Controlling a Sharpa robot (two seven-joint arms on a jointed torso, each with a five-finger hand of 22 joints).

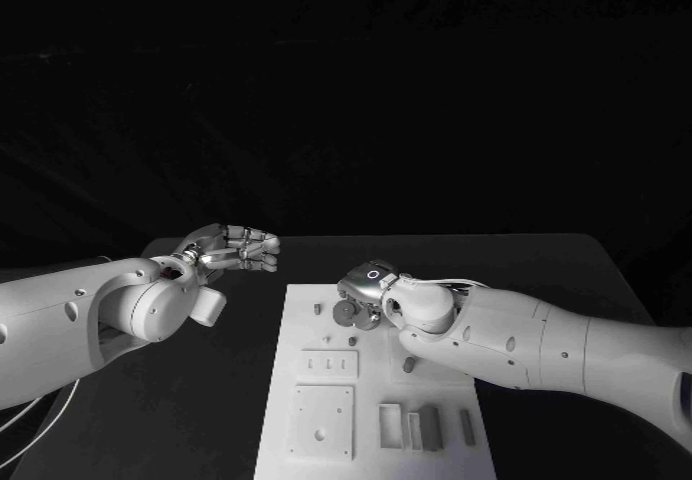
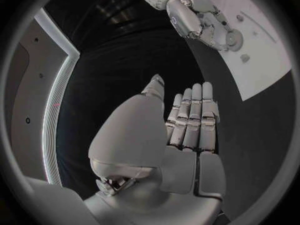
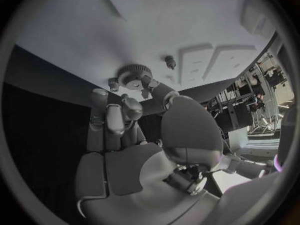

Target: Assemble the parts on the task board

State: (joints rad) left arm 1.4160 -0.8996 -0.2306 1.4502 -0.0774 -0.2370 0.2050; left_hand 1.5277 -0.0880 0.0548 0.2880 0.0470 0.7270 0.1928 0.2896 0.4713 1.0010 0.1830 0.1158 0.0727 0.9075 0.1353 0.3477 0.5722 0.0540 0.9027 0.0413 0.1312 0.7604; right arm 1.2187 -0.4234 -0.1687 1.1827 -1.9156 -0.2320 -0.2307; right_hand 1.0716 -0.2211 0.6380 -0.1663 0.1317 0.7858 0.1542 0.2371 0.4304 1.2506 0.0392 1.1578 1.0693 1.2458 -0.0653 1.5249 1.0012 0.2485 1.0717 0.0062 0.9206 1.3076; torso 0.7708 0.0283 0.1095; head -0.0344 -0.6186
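Right hand (image 1: 372, 290) down over the far end of the task board (image 1: 325, 440), thumb and a fingertip touching a grey toothed gear (image 3: 133, 76) that lies flat on the board; whether actually pinched, cannot tell. Just beyond that gear, a small grey peg (image 3: 169, 61) standing on the board, apart from the fingers. Left hand (image 1: 231, 248) hovering off the board's far left corner above the black table (image 1: 548, 255), fingers straight and pressed together, holding nothing

Dim scene w/ black backdrop, bright white task board (image 1: 325, 400), fisheye bending at wrist-view edges, mild grain.
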